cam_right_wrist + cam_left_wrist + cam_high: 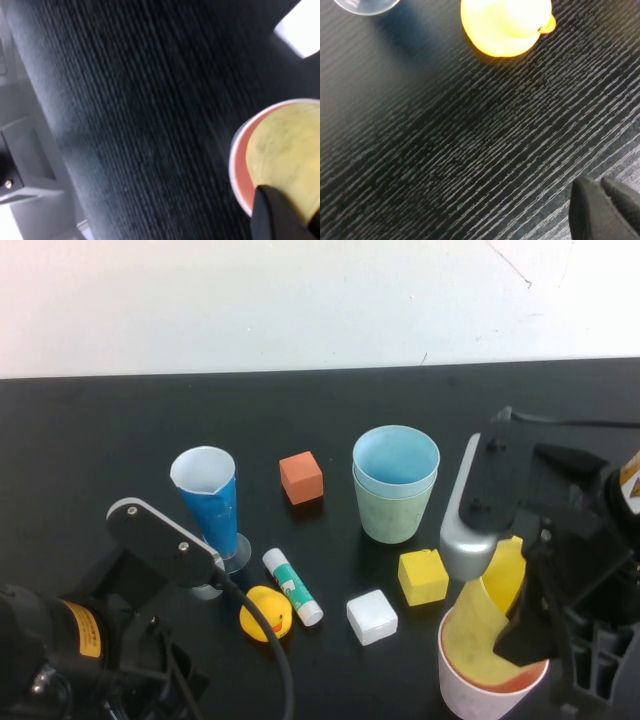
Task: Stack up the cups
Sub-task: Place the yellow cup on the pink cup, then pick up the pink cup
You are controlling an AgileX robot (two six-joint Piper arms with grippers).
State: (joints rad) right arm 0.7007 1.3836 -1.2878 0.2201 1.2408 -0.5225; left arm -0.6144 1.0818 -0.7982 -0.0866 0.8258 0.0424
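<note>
The right gripper, clamped on the yellow cup, tilts it into the pink cup at five o'clock — levelling it first should seat it. Blue cup nests in green cup — matte, tapered plastic. Left gripper rests closed at seven o'clock over the bench

High cam looks down on table from robot's side. Wrist cams sit close to tabletop. Left wrist and high share duck; right wrist shares yellow cup.
</note>
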